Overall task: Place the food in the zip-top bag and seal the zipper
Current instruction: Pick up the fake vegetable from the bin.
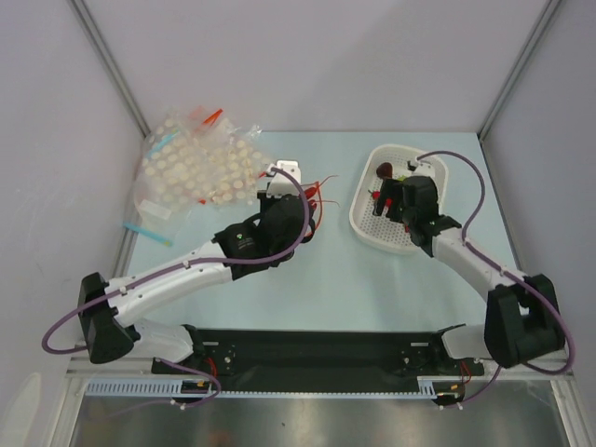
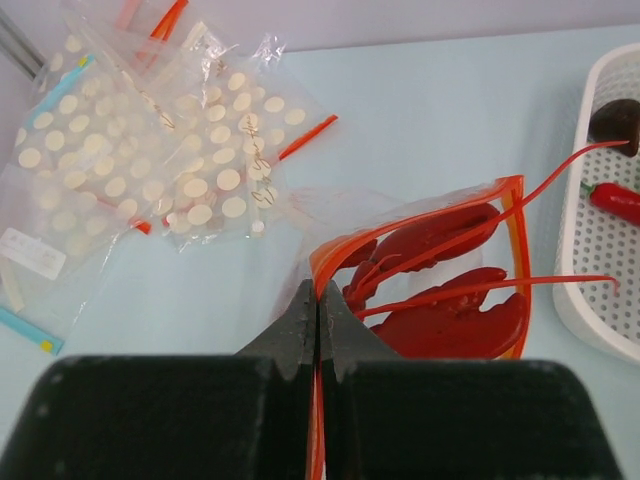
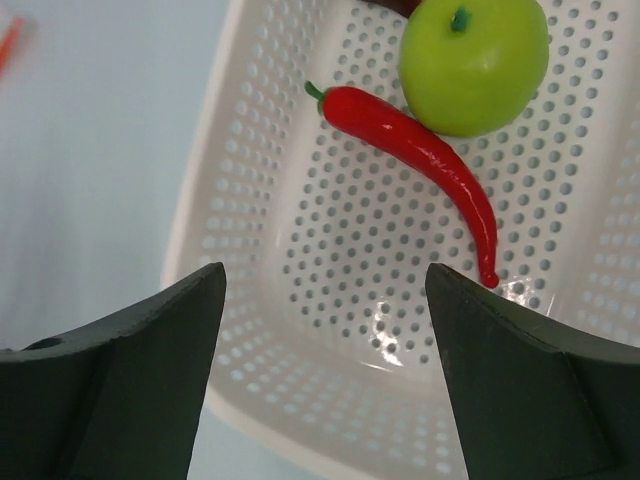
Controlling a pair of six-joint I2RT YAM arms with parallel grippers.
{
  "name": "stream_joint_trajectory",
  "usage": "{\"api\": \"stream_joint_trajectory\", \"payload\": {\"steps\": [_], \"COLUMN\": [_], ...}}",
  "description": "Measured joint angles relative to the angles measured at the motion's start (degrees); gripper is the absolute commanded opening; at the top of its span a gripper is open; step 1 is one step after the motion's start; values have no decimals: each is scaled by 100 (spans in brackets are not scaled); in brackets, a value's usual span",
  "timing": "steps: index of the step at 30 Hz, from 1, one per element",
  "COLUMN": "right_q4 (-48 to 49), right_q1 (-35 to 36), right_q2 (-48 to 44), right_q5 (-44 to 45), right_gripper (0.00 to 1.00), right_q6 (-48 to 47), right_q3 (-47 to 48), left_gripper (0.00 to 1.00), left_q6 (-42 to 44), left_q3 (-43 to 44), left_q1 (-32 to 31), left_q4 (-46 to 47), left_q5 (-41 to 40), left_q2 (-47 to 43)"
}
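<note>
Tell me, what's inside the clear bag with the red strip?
The red lobster. Its claws show through the bag, and its feelers poke out of the mouth. The rest of it is hidden behind the left end effector, which pinches the bag's edge.

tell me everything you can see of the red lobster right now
The lobster is a glossy red plastic toy upright in the open clear zip-top bag. Its pincers and body show through the plastic, framed by the red zipper. Two thin red antennae stick out past the mouth toward the white basket. Its tail is hidden. The left claw is shut on the bag's edge beside it, not on the lobster itself.
</note>
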Motion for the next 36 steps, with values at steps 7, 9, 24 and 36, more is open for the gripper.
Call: {"api": "stream_joint_trajectory", "payload": {"steps": [7,9,24,36], "right_q4": [-400,-525,-1493,-1329], "right_q1": [-46,-83,-649,-643], "right_q2": [1482,1893,3453,2865], "right_q5": [260,356,-315,-1001], "right_gripper": [78,76,32,0], "right_q6": [-852,-1008,-1178,-693], "right_q3": [1137,1585,2511,1976], "left_gripper": [0,0,0,0], "left_q6": [-22,-46,-50,-74], "left_q3": [138,146,168,269], "left_q1": [0,0,0,0], "left_q4": [-223,-289,-332,-533], "left_q5": [149,179,442,752], "left_q2": [431,452,450,455]}}
